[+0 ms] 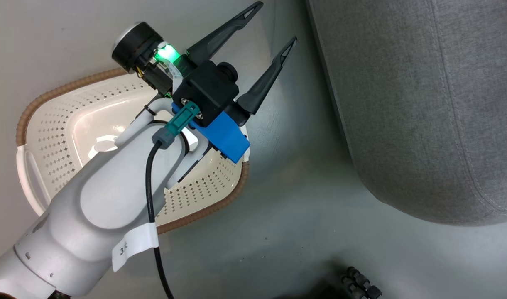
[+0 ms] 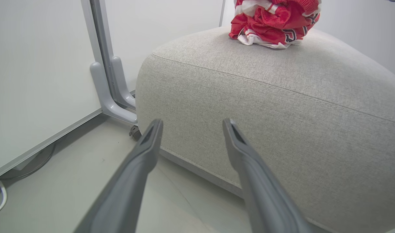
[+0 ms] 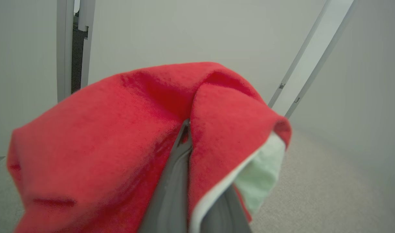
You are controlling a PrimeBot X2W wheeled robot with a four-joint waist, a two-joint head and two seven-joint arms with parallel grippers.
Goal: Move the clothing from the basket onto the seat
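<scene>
My left gripper [image 1: 277, 21] hangs open above the far right corner of the cream perforated basket [image 1: 50, 137], whose inside looks bare where my arm does not cover it. Its fingers [image 2: 191, 122] point at the side of the light-grey seat [image 2: 281, 106], nothing between them. A crumpled red garment with white trim and black print [image 2: 271, 22] lies on top of the seat. My right gripper [image 3: 184, 129] is shut on a second red garment with a white edge [image 3: 103, 136], which drapes over both fingers, above the grey cushion [image 3: 313, 181].
The seat [image 1: 423, 104] stands right of the basket, with a strip of grey floor [image 1: 299, 216] between them. A white panel on a grey foot [image 2: 103, 87] with a caster [image 2: 134, 132] stands beside the seat. A cable [image 2: 0, 197] lies on the floor.
</scene>
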